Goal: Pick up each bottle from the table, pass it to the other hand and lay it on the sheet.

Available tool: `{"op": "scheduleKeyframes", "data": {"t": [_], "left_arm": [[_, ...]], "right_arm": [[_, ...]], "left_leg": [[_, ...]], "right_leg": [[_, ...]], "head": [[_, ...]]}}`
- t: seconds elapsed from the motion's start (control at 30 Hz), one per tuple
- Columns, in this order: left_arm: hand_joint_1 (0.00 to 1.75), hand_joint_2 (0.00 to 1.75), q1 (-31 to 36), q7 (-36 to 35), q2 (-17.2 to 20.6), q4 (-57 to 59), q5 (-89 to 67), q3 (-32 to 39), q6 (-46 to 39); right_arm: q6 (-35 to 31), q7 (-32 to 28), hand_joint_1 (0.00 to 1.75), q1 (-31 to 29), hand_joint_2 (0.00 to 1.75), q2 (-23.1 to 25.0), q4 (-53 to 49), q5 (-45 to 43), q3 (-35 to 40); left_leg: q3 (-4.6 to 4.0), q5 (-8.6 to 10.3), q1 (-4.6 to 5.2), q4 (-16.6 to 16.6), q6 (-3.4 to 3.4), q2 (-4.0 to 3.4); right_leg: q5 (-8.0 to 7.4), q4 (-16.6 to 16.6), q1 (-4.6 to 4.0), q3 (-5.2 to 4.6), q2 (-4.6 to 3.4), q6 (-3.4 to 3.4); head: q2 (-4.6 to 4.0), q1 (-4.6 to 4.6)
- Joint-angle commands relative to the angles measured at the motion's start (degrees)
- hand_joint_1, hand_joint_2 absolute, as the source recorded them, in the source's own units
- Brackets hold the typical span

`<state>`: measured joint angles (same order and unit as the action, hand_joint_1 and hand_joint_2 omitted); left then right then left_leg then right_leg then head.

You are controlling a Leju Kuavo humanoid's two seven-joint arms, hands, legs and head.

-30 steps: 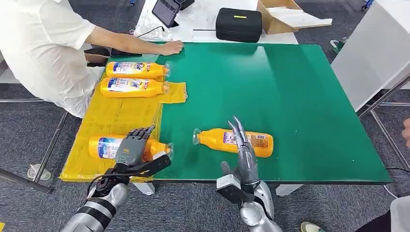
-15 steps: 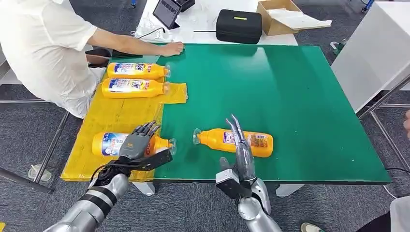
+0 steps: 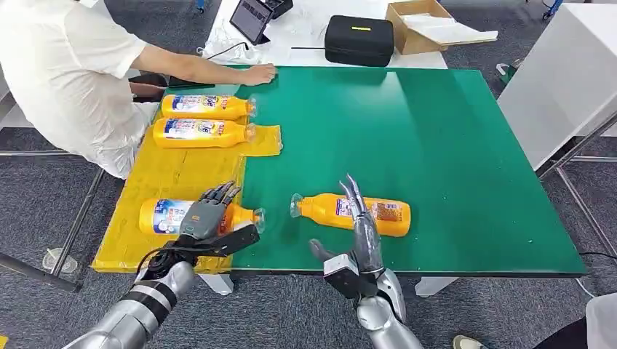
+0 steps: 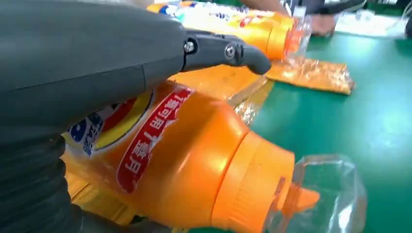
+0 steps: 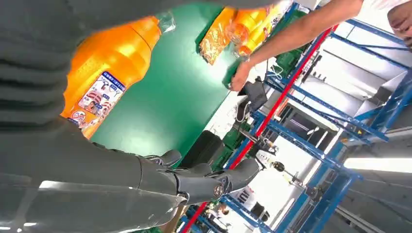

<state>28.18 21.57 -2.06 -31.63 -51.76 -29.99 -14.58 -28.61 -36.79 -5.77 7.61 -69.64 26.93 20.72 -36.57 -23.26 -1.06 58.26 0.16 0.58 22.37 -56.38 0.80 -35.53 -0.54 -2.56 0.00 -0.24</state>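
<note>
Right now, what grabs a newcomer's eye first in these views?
The orange bottles: one lies alone on the green table at its near edge, with the right hand open over it. Three more lie on the yellow sheet at the left, the nearest under the left hand. A person's hand rests on the far edge.

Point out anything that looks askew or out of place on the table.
The nearest bottle on the yellow sheet overshoots it: its clear cap sticks out over the green table. The two far bottles lie parallel. Nothing looks spilled or damaged.
</note>
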Motion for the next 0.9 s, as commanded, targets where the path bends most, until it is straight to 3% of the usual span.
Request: {"op": "scheduleKeyframes", "data": {"t": [0.03,0.7,0.9], "left_arm": [[0.00,1.75,1.8,0.9,-0.5,0.0,-2.0,-3.2,-3.9],[0.00,1.75,2.8,1.0,-0.2,0.2,-4.7,-7.3,-2.9],[0.00,1.75,0.7,1.7,0.2,-3.9,-3.2,-7.0,-4.6]], "right_arm": [[0.1,-0.3,0.00,-2.7,1.75,0.5,4.7,-0.1,-0.5],[-0.7,-1.0,0.00,-2.5,1.75,0.4,5.2,-0.3,-1.1],[-4.5,-0.3,0.00,-2.0,1.75,-0.5,5.4,4.4,-0.3]], "left_leg": [[0.06,-0.05,0.01,0.0,0.06,-0.04],[-0.27,-0.06,-0.02,0.0,0.03,-0.05],[-0.24,-0.07,-0.01,0.0,0.02,-0.07]], "right_leg": [[0.05,0.0,-0.03,0.05,0.06,0.10],[0.03,0.0,-0.04,-0.28,0.04,0.07],[0.05,0.0,-0.03,-0.25,0.02,0.07]], "head": [[0.00,0.00],[0.00,0.00],[0.00,0.02]]}}
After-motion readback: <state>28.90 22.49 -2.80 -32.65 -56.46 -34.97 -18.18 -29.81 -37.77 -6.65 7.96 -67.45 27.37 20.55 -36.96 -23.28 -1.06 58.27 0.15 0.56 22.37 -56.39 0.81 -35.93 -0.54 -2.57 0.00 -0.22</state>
